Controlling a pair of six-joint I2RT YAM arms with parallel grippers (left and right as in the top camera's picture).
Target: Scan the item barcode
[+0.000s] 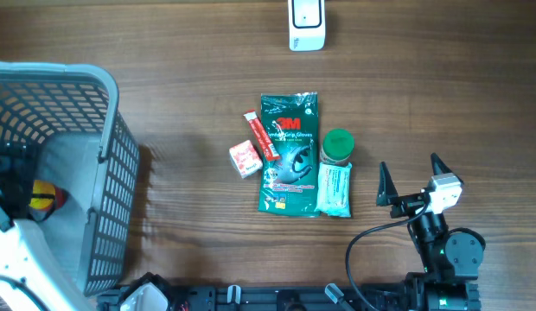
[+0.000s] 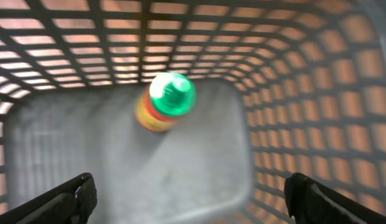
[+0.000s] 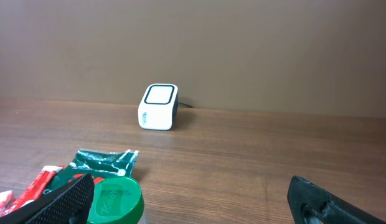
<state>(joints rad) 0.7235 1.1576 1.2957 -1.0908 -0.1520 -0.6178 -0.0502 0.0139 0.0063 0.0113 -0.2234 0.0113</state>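
Left gripper (image 2: 190, 193), jaws open and empty, hangs in the grey plastic mesh basket (image 1: 78, 73), apparently the bin for scanned goods, above a green-capped yellow bottle (image 2: 168, 99); right gripper (image 1: 410, 164), also open, faces the white boxy scanner, with the green plastic glove packet (image 1: 290, 155) off to the left

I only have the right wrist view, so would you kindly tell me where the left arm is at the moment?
Observer: The left gripper hangs open inside the grey plastic mesh basket at the left edge of the wooden table.
Operator: Thank you; is anything in that basket?
Observer: Yes, a blurred yellow-and-red bottle with a green cap, clear of the fingers.
Operator: What lies beside the green-lidded jar that I see?
Observer: A pale green packet, on the jar's side nearer the robot.
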